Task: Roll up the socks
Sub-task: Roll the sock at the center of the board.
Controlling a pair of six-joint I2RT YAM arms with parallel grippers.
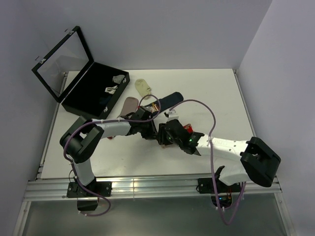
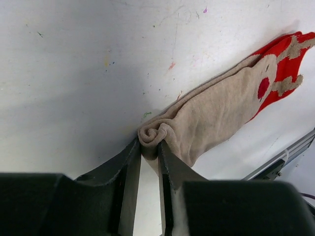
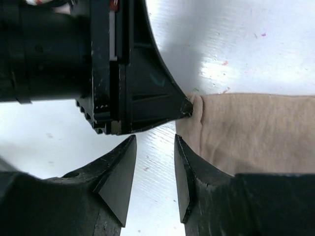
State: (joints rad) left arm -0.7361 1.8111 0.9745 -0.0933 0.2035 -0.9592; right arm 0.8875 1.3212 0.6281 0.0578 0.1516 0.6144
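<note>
Left gripper: we see its black fingers pinching the rolled-up end of the beige fabric ankle sock with red toe and heel.
Sock position: we see it lying on the white table between both arms, its red end away from the roll.
Right gripper: we see its jaws spread with nothing between them, just beside the rolled end.
Behind: we see the navy patterned sock and the dusty-pink sock lying flat.
</note>
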